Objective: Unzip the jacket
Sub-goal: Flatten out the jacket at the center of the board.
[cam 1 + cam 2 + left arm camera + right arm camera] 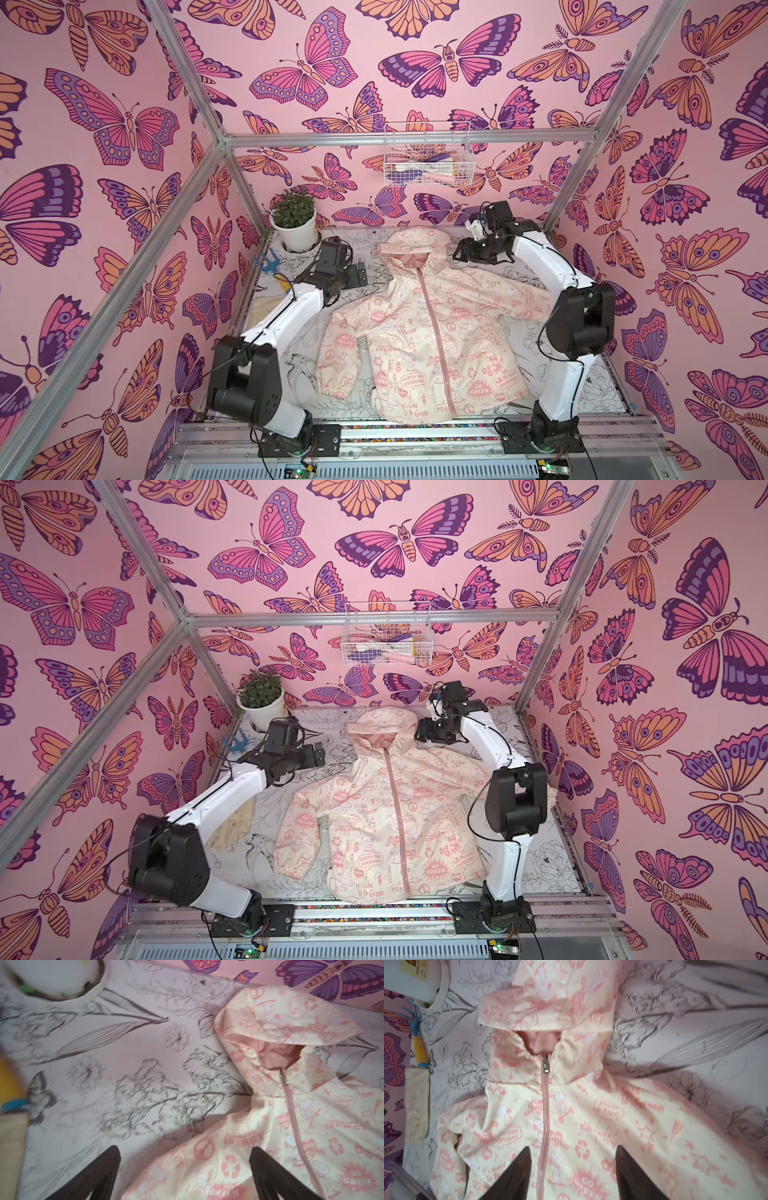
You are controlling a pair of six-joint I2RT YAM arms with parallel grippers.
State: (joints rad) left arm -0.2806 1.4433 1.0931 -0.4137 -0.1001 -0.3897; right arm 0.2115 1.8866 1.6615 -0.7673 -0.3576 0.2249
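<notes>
Left gripper (185, 1148): jaws spread wide, empty, over the jacket's (419, 332) shoulder edge.
Right gripper (573, 1147): jaws parted, empty, held well above the table beside the hood.
Jacket: flat on the table (299, 365), front up, fully zipped, hood toward the back wall.
</notes>
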